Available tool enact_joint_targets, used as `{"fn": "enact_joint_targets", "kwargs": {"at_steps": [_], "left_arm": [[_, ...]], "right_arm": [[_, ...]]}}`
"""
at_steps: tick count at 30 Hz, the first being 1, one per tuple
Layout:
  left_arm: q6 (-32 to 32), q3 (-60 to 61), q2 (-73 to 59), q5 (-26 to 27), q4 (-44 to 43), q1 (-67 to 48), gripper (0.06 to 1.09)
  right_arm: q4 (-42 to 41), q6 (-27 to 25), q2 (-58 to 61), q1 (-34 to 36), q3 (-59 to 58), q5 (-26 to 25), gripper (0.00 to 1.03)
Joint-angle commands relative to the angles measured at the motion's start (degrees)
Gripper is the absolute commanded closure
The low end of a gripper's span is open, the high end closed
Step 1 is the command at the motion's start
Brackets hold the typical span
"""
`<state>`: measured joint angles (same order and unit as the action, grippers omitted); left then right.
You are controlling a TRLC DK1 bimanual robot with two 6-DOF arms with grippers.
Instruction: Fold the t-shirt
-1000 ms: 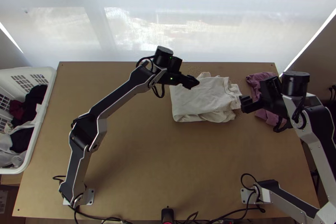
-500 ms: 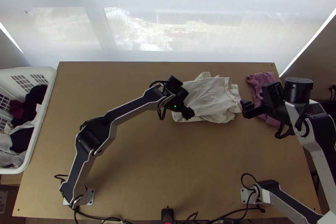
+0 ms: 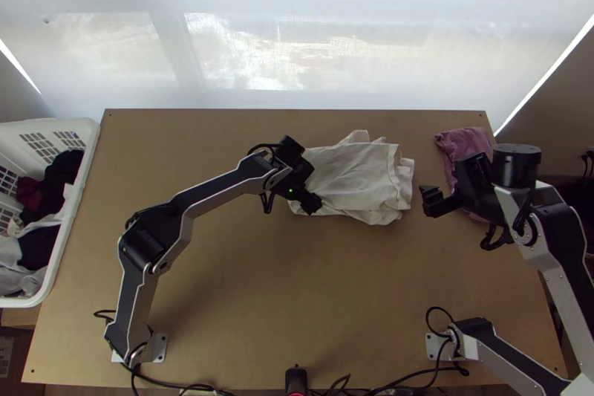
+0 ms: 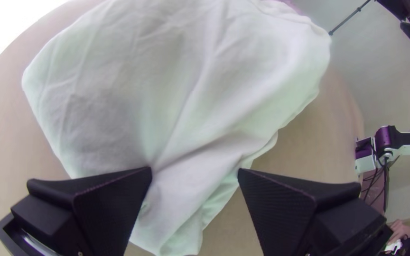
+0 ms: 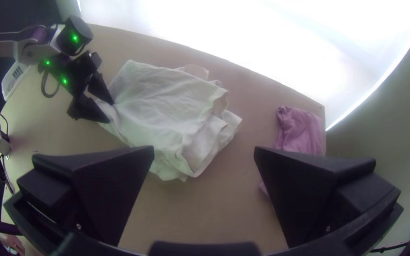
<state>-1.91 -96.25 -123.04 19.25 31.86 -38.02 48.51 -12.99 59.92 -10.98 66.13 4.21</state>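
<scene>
Top view: white fabric T-shirt (image 3: 356,173) lies folded in wrinkled, uneven layers on the flat light-brown wooden tabletop (image 3: 245,262), far half. Left black, wide-fingered tool (image 3: 314,205) is at the shirt's near-left corner; per left wrist view, released, fingers apart, creased cloth running between them. Right black, wide-fingered tool (image 3: 427,201) is also released, apart from the shirt, near a folded mauve cloth (image 3: 464,143). White plastic basket (image 3: 72,206), left edge, holds mixed garments (image 3: 44,236).

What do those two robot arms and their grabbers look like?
The left arm and right arm have silver-grey sections, black panels and joints, and looping black cables. Green lights dot the left one. The left gripper and right gripper each have two wide, black, wedge-shaped fingers.
</scene>
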Motion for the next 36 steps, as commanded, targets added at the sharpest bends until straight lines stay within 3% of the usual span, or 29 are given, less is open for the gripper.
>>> {"fn": "enact_joint_targets", "kwargs": {"at_steps": [1, 10, 13, 18, 29, 36], "left_arm": [[0.4, 1.9, 4.4, -0.1, 2.4, 0.8, 0.18], [6.1, -8.4, 9.0, 1.5, 6.8, 2.1, 0.18], [8.8, -12.1, 6.6, 0.7, 4.4, 3.6, 0.18], [7.1, -14.9, -1.3, -2.4, 3.6, 3.3, 0.18], [5.1, -15.6, -8.0, -5.5, 4.8, 3.1, 0.18], [4.0, -14.4, -8.4, -5.5, 5.4, 5.0, 0.18]], "right_arm": [[-3.8, -2.2, 4.3, -4.3, -1.3, -0.1, 0.05], [-16.6, -4.2, 19.9, -8.7, -0.3, 2.0, 0.05], [-20.9, -4.2, 26.2, -9.2, 0.6, 3.7, 0.05], [-24.6, -4.2, 34.1, -10.6, -0.3, 5.3, 0.05], [-29.3, -3.1, 32.2, -9.8, -13.0, 7.2, 0.05], [-30.0, -3.1, 32.1, -8.8, -13.4, 7.5, 0.05]]}}
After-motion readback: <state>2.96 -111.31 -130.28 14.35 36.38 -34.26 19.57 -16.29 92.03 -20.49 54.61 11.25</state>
